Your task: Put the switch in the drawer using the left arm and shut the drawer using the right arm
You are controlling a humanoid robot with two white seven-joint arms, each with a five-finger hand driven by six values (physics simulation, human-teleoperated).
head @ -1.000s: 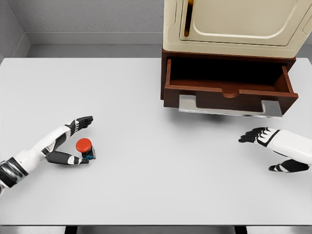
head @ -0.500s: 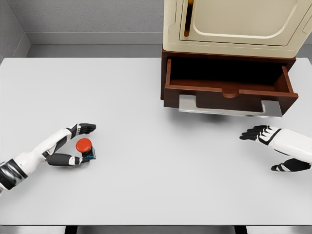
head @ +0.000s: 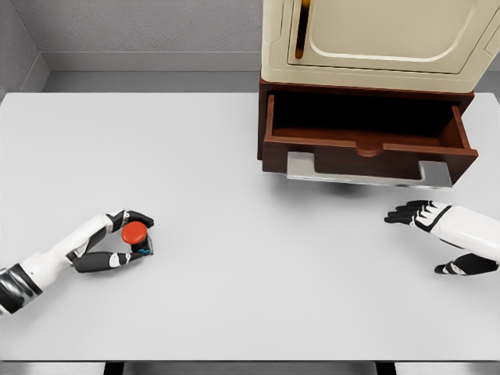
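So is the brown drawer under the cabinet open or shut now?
Open. The drawer is pulled out toward the table, its dark inside visible and empty; the switch is not in it.

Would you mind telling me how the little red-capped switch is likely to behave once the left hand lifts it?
The switch looks small and rigid, so it should probably lift as one stiff piece. Its round red cap overhangs a narrower dark base, so it may tip if nudged sideways. The left hand has fingers on both sides, and the smooth cap could slip.
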